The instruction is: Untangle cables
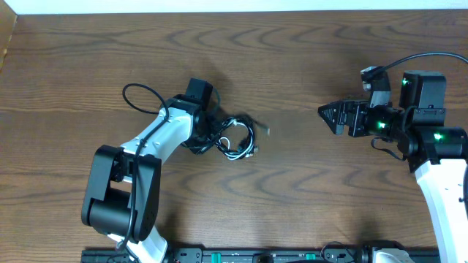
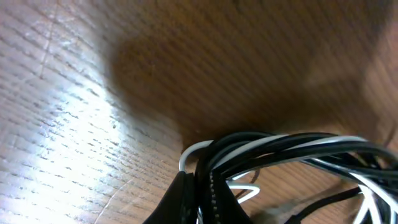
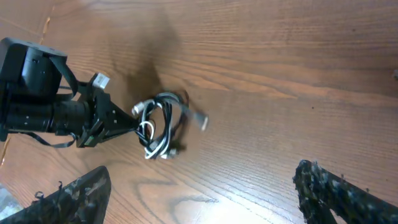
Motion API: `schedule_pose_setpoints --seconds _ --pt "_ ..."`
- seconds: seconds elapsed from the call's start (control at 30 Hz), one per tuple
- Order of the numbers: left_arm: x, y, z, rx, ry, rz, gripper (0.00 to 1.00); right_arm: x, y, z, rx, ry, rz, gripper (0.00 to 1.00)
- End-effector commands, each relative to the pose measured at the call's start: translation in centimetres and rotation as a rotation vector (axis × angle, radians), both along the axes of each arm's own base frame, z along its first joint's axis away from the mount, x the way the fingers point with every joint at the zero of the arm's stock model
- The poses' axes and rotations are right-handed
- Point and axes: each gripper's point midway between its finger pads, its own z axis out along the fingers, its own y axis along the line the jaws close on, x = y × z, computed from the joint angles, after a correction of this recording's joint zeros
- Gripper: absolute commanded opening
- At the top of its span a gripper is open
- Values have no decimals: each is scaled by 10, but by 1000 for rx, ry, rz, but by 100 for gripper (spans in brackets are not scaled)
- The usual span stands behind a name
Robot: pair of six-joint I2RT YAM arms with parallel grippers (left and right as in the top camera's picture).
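Robotics lab: wooden table (image 1: 307,197), left arm (image 1: 157,142), right arm (image 1: 442,175).

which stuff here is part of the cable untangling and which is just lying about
job: black cable, white cable, left pincer shut on both, right pincer open and apart

not the job: wooden table, thick black wire looping off the left arm

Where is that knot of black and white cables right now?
Overhead view: the cables lie left of the middle of the table, pinched in the left arm's fingers, far from the right arm's fingers.
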Motion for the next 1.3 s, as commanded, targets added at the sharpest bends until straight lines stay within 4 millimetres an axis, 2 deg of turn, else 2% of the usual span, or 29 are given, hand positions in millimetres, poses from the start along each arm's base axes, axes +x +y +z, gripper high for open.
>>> schedule_pose_setpoints --seconds 0.0,0.1,0.17,0.23,0.4,0.57,0.67,0.87,1.0,1.27 --pt "-3 8 -14 56 3 -53 8 2 -1 5 2 -8 -11 91" --pt "6 4 -7 45 -60 -136 7 3 -1 6 2 -11 -11 91" --pt "14 -2 10 17 -124 -206 7 3 -1 6 2 -15 -10 91" --pt "22 -12 33 -21 -214 -295 7 4 -1 7 2 -19 -10 91" --pt "33 -34 113 -118 -492 -452 8 6 3 11 26 -31 -1 91" --pt "25 -39 163 -171 -624 -469 7 5 15 16 35 -57 41 91" --pt "17 -47 180 -234 -656 -493 7 5 27 19 39 -76 72 89" --pt "5 -71 198 -406 -680 -566 7 11 36 22 68 -65 34 84" --pt "0 -90 222 -553 -737 -618 8 14 47 18 76 -57 59 80" --pt "10 -91 232 -623 -685 -453 8 23 78 1 94 -32 127 77"
